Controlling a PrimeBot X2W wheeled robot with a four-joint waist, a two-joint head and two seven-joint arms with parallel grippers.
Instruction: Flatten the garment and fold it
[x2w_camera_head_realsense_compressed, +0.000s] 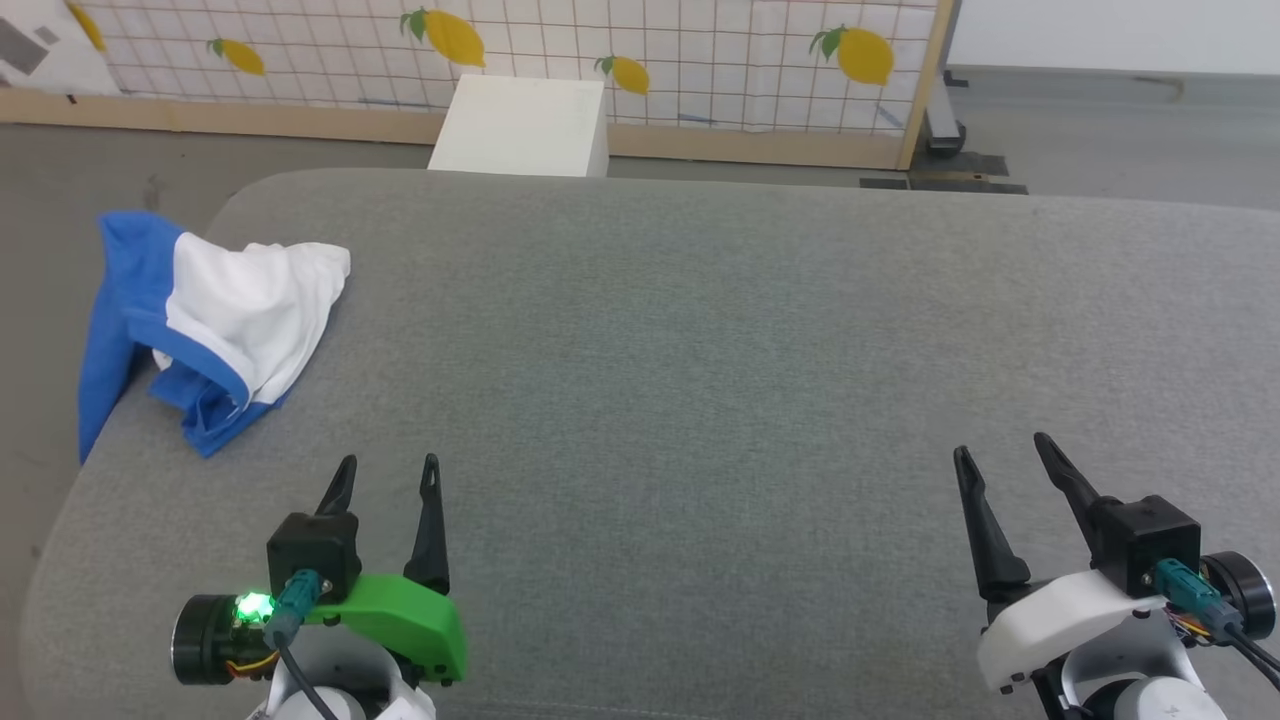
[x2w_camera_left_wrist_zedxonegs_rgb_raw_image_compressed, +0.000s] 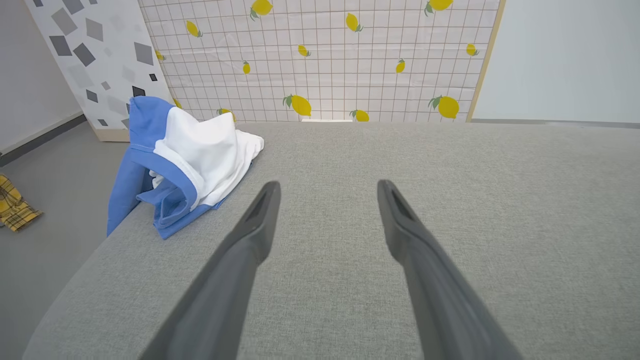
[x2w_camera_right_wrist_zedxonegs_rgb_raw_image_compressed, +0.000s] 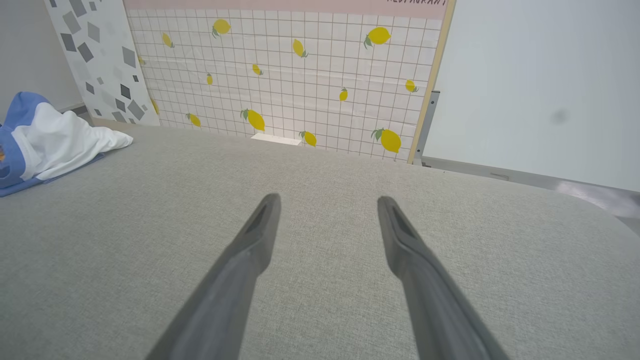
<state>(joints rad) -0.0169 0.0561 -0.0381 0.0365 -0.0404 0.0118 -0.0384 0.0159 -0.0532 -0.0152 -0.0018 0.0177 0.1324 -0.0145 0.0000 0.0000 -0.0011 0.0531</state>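
The garment (x2w_camera_head_realsense_compressed: 235, 320), white with bright blue sleeves, lies crumpled in a heap at the far left of the grey cushioned surface (x2w_camera_head_realsense_compressed: 700, 350), with one blue part hanging over the left edge. It also shows in the left wrist view as the garment (x2w_camera_left_wrist_zedxonegs_rgb_raw_image_compressed: 200, 150) and at the left edge of the right wrist view as the garment (x2w_camera_right_wrist_zedxonegs_rgb_raw_image_compressed: 55, 137). My left gripper (x2w_camera_head_realsense_compressed: 390, 470) is open and empty near the front, a short way from the heap. Over at the front right my right gripper (x2w_camera_head_realsense_compressed: 1000, 445) is open too, holding nothing.
A white box (x2w_camera_head_realsense_compressed: 525, 125) stands on the floor behind the surface, before a lemon-print grid panel (x2w_camera_head_realsense_compressed: 650, 50) with a wooden frame. A yellow plaid cloth (x2w_camera_left_wrist_zedxonegs_rgb_raw_image_compressed: 15, 207) lies on the floor to the left. The grey floor (x2w_camera_head_realsense_compressed: 60, 200) borders the surface's left edge.
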